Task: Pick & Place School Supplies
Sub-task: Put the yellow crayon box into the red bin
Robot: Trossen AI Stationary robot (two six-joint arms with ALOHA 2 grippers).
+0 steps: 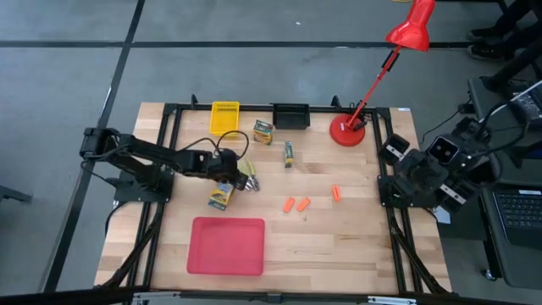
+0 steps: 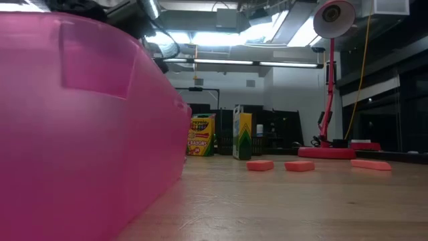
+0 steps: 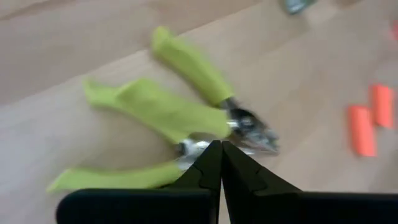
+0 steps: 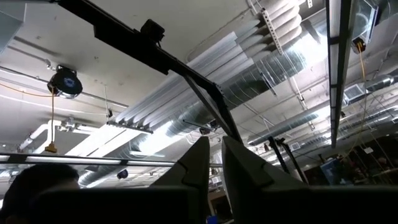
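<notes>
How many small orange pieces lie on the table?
3: two orange pieces side by side mid-table, beyond the red tray; a third nearer the lamp base. None seems hidden.

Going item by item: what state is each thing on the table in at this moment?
Left claw: shut, over the green-handled tools.
Right claw: slightly open, raised off the table.
Red tray: empty.
Orange pieces: loose, lying flat.
Crayon box: upright.
Lamp: standing.

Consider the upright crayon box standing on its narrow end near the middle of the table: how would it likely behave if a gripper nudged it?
The crayon box stands tall on a small base, so a push high up would probably tip it. It looks like thin card, so likely light and easily crushed. On the smooth wooden table, a low push might slide it instead.
</notes>
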